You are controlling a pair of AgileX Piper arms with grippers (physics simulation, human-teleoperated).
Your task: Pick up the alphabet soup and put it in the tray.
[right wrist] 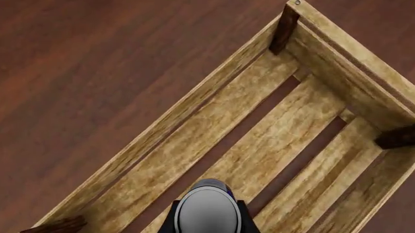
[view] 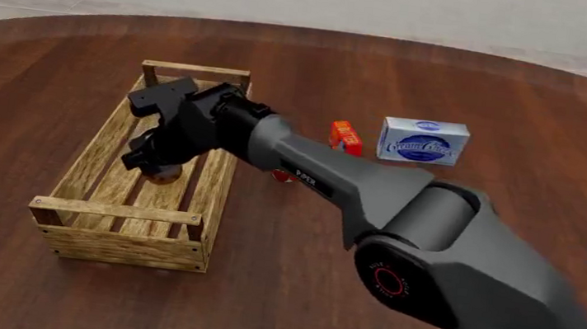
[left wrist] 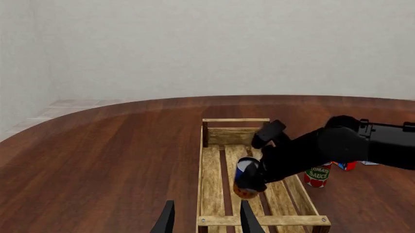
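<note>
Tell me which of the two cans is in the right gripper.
The alphabet soup, the blue-labelled can, held in the right gripper over the tray. The tomato sauce can stands on the table outside it.

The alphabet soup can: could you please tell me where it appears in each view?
Left wrist: alphabet soup can centre-low, over the wooden tray.
Front: orange end peeks below the right end effector, left-centre.
Right wrist: silver top, bottom centre.
Shared landmark: the tray's slats.

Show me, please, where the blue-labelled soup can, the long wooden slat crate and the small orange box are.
blue-labelled soup can (left wrist: 247, 175): left wrist view, label side.
long wooden slat crate (view: 116, 211): front view, near end bar.
small orange box (view: 348, 137): front view, front face.
</note>
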